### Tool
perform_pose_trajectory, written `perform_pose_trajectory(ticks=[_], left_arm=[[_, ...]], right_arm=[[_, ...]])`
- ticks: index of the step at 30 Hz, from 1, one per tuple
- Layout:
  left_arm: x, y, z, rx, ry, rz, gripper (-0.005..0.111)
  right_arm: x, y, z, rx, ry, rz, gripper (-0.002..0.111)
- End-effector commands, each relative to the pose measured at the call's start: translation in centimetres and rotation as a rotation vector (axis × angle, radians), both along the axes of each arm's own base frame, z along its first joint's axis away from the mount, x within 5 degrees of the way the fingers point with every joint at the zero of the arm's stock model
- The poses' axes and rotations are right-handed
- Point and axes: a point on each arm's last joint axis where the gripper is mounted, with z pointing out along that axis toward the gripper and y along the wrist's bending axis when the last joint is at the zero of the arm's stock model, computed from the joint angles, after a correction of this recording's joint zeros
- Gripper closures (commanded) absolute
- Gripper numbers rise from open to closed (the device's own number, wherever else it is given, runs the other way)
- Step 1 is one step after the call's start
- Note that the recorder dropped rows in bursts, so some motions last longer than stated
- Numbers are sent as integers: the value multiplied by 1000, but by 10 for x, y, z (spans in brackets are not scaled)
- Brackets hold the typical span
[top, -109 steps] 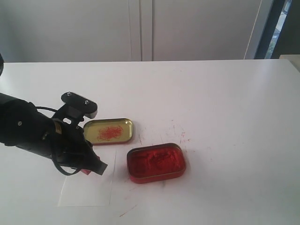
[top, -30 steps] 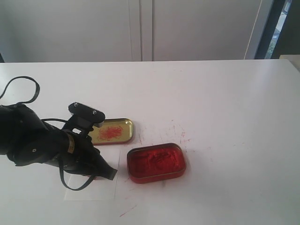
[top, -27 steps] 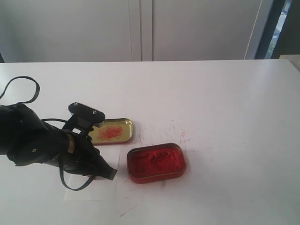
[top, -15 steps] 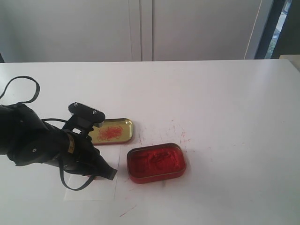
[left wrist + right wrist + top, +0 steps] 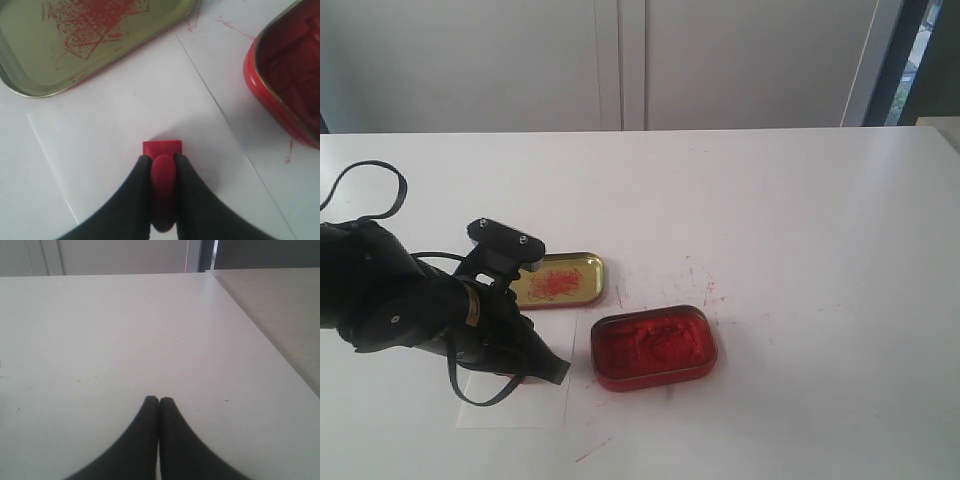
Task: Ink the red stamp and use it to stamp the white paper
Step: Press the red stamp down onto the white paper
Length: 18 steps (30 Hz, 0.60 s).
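Left arm (image 5: 400, 305) — low over white paper (image 5: 505, 410)

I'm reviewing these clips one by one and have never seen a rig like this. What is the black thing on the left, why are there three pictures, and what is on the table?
This is a robot with two arms, each ending in a two-fingered gripper. The wide picture comes from a camera off the arms, and the black shape in it is the left arm. The other two come from cameras on the wrists, looking past the fingers. On the white table lie a white paper, an open tin of red ink and a gold lid smeared with red. The left gripper is shut on the red stamp, whose base appears to sit on the paper. The right gripper is shut and holds nothing.
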Motion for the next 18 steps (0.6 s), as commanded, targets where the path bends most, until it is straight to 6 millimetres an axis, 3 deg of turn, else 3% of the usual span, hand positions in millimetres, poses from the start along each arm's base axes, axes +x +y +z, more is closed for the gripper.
perform_pose_trajectory(ticks=[1,18], left_arm=[[-15,14,-26,157,165,32,107],[-14,15,-26,175,156,11,107]], right_arm=[[0,0,0,-2,-13,4,108],[0,0,0,-2,-13,4,108]])
